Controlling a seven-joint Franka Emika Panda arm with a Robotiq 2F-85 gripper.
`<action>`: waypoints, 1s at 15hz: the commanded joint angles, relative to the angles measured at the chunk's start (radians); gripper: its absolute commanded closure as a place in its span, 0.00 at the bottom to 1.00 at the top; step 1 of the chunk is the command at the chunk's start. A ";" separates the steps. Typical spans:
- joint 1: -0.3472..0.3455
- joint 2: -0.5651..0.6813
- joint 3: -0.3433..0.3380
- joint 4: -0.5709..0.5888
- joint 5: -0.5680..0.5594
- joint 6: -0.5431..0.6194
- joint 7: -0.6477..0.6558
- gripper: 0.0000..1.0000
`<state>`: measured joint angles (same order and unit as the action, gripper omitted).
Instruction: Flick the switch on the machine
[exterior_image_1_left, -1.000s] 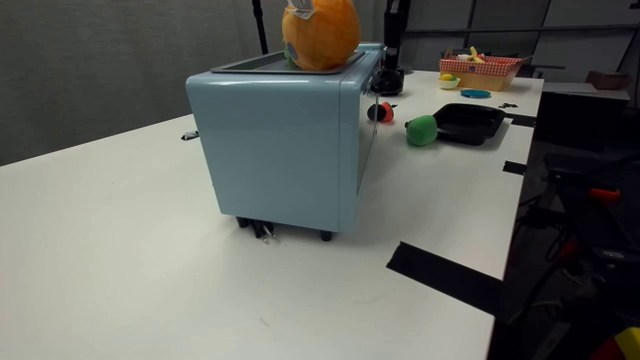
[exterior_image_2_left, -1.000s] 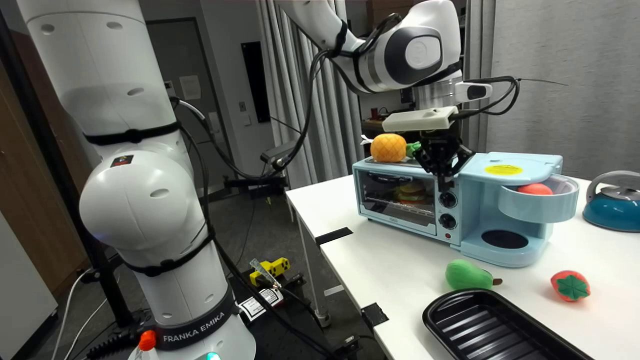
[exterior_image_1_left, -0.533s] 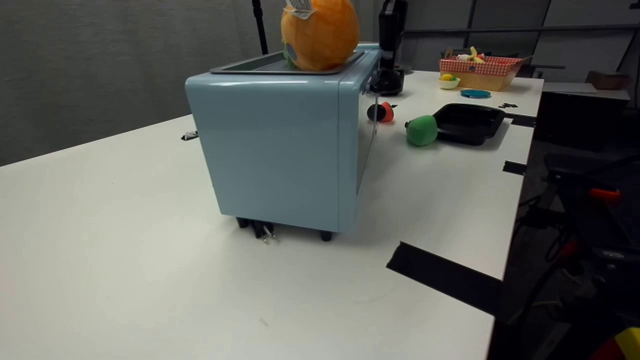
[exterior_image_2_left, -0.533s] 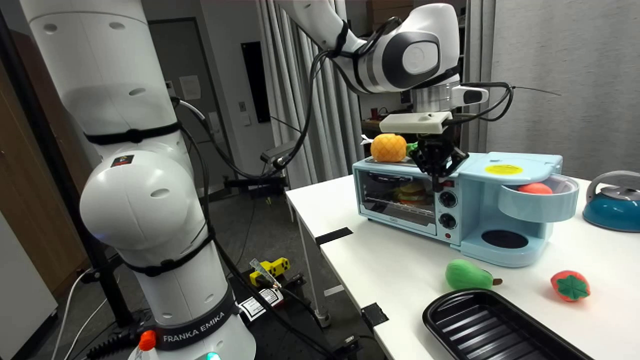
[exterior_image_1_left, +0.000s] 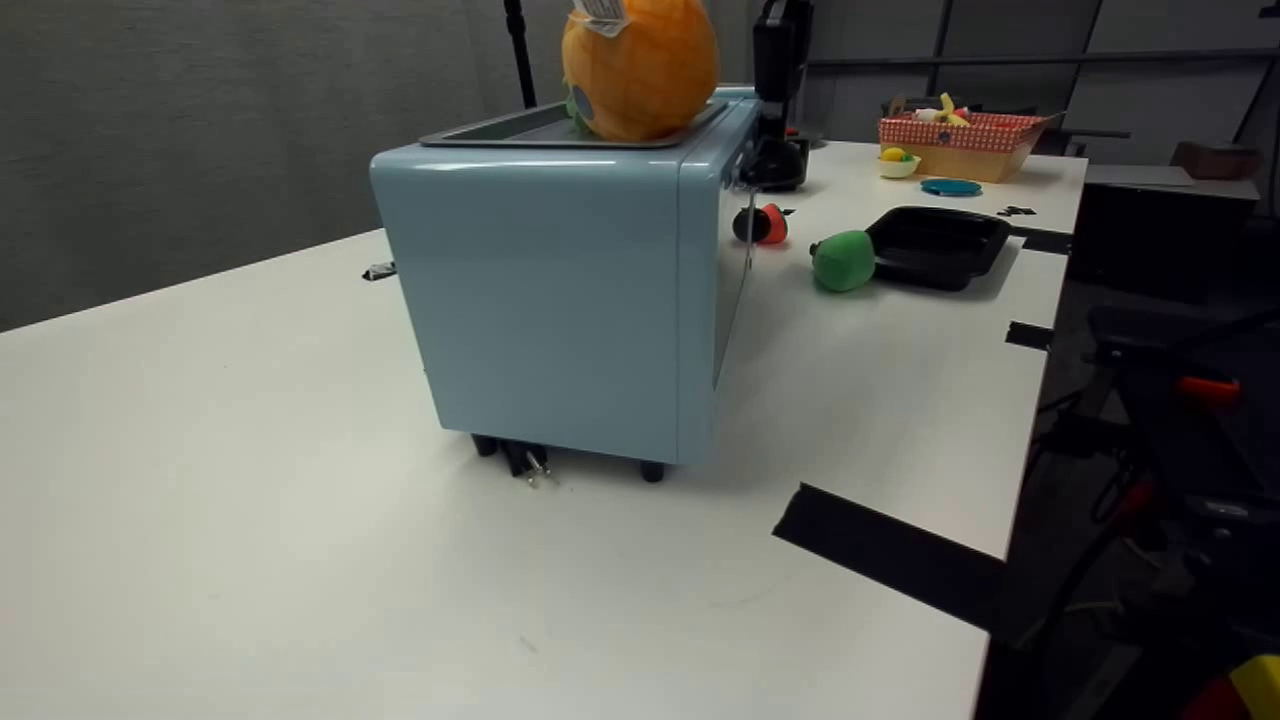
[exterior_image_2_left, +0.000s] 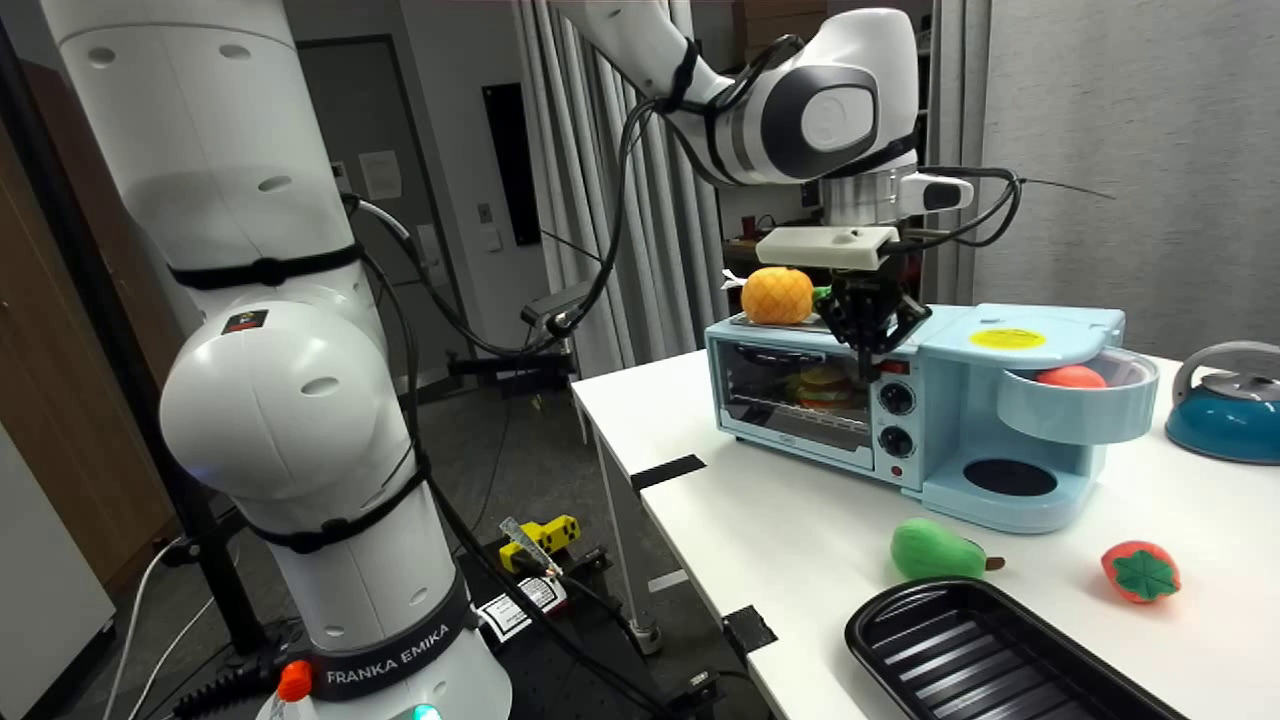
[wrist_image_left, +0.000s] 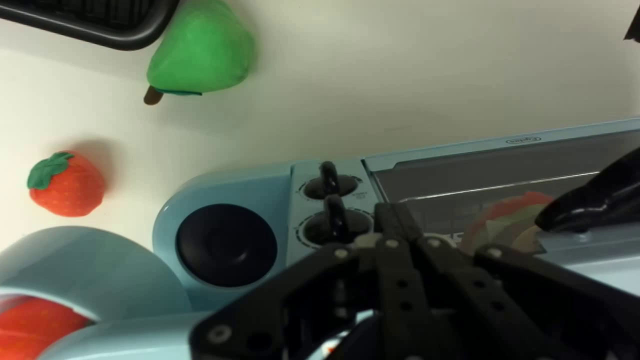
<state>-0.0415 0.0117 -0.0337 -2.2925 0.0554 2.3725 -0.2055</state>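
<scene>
A light blue breakfast machine (exterior_image_2_left: 945, 440) — toaster oven at one end, coffee-maker stand with a round black plate (exterior_image_2_left: 1009, 478) at the other — stands on a white table (exterior_image_1_left: 230, 500). Down its front control panel run a red switch (exterior_image_2_left: 895, 367), an upper knob (exterior_image_2_left: 897, 399) and a lower knob (exterior_image_2_left: 896, 442), both knobs black. The gripper (wrist_image_left: 396, 215) points downward at the machine's front, just beside the red switch on the oven side; its two black fingers are pressed together, with nothing held. Whether they touch the machine cannot be told. Above, a white Franka arm (exterior_image_2_left: 830, 115) carries it.

A plush pineapple (exterior_image_2_left: 777, 296) lies on top of the machine's oven, visible in both exterior views, and behind the glass door (exterior_image_2_left: 760, 380) is a layered toy sandwich (exterior_image_2_left: 823, 386). At the machine's coffee-maker end, a round holder (exterior_image_2_left: 1075, 415) contains a red toy (exterior_image_2_left: 1071, 377).

In front of the machine lie a green toy pear (exterior_image_2_left: 935, 550) and, out by the coffee-maker end, a toy strawberry (exterior_image_2_left: 1140, 572). A black ridged tray (exterior_image_2_left: 1000, 655) sits farther forward, next to the pear. A teal kettle (exterior_image_2_left: 1225, 415) stands past the machine's coffee-maker end. Well beyond that end, in an exterior view, are a basket (exterior_image_1_left: 945, 165) with a red-checked lining and a small pale bowl (exterior_image_1_left: 900, 172).
</scene>
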 joint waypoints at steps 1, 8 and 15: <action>0.007 -0.021 0.006 0.006 0.022 -0.034 -0.034 1.00; 0.006 -0.107 0.001 -0.067 0.011 -0.045 -0.065 1.00; 0.004 -0.260 -0.021 -0.204 -0.005 0.048 -0.045 1.00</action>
<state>-0.0364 -0.1483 -0.0387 -2.4103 0.0555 2.3563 -0.2392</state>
